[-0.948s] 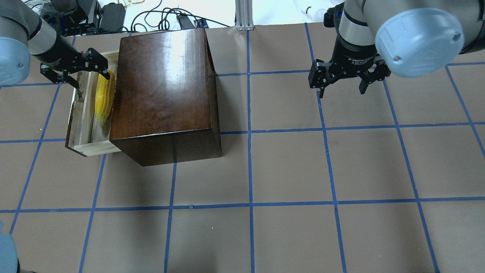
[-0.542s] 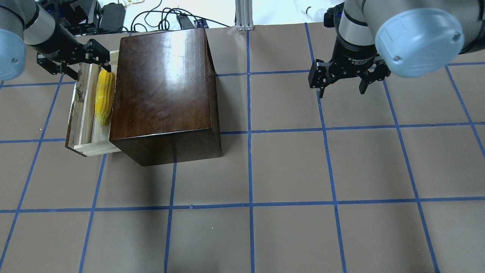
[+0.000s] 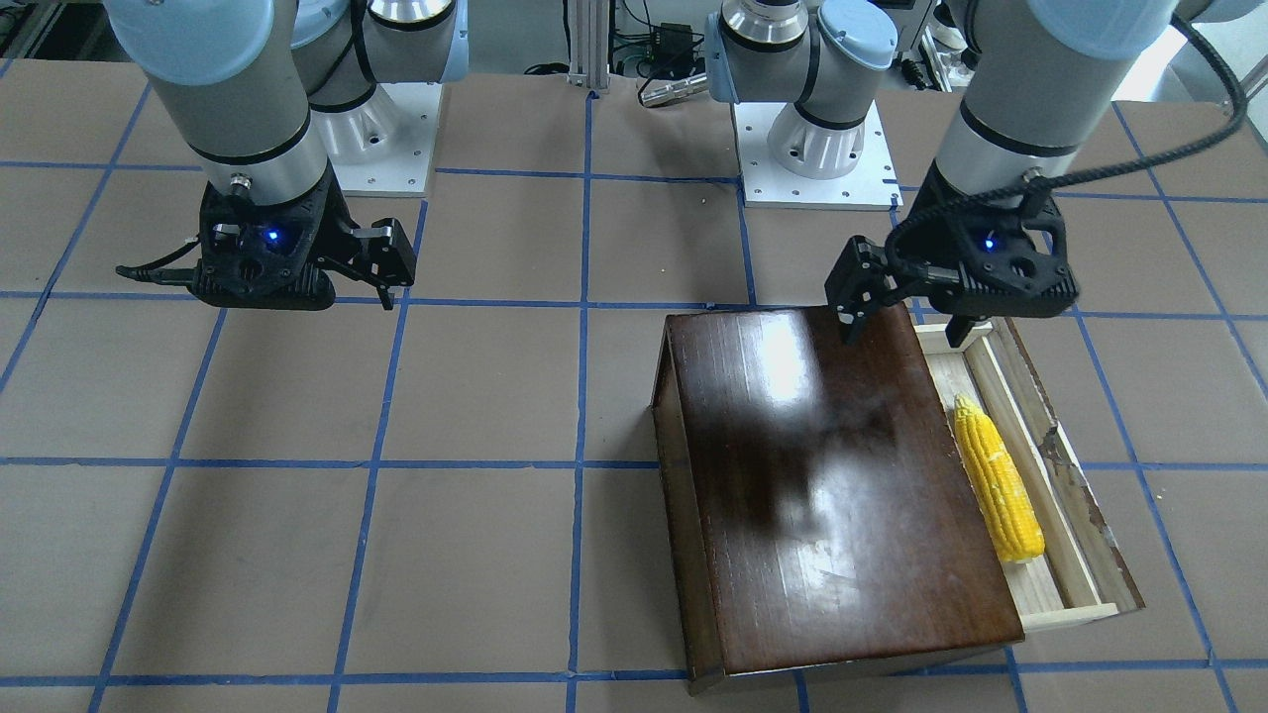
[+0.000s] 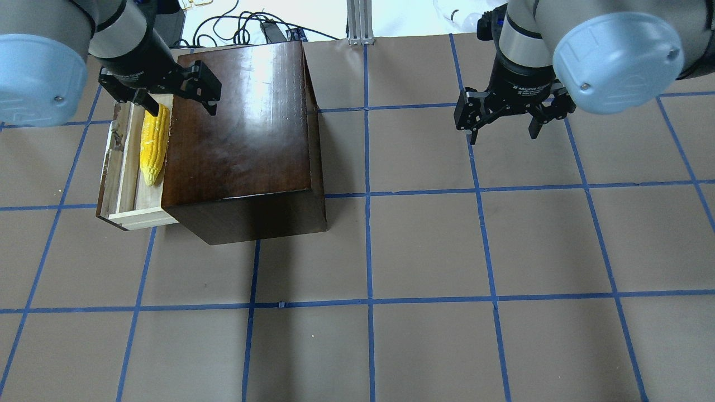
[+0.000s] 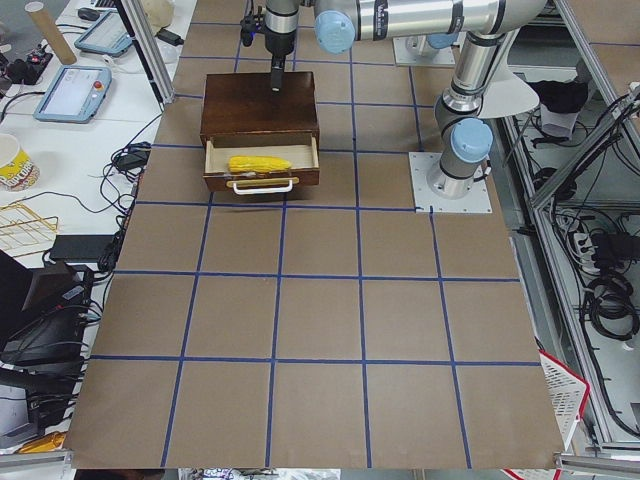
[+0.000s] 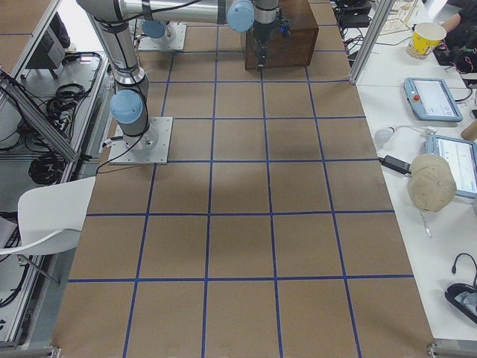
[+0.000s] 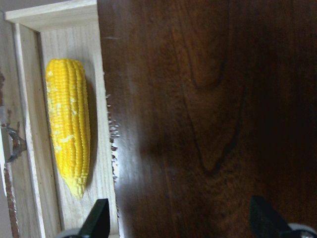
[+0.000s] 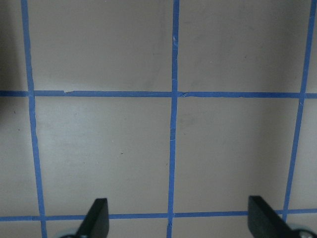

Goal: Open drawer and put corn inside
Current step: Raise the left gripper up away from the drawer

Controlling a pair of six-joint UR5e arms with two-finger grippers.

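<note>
The yellow corn (image 4: 153, 145) lies lengthwise in the open drawer (image 4: 124, 173), which is pulled out of the dark-brown box (image 4: 240, 123) on its left side. The corn also shows in the front view (image 3: 996, 480) and the left wrist view (image 7: 69, 126). My left gripper (image 4: 179, 103) is open and empty. It hovers over the box's left edge, one finger near the corn's tapered end and the other above the lid. My right gripper (image 4: 504, 133) is open and empty above bare table at the far right.
Brown paper with blue tape grid lines (image 4: 368, 301) covers the table. Cables and an aluminium post (image 4: 357, 22) lie beyond the far edge. The drawer has a white handle (image 5: 262, 184) on its front panel.
My left gripper has moved right, from over the drawer's far end to over the box's left edge. The corn stays in the drawer. The right arm has not moved.
</note>
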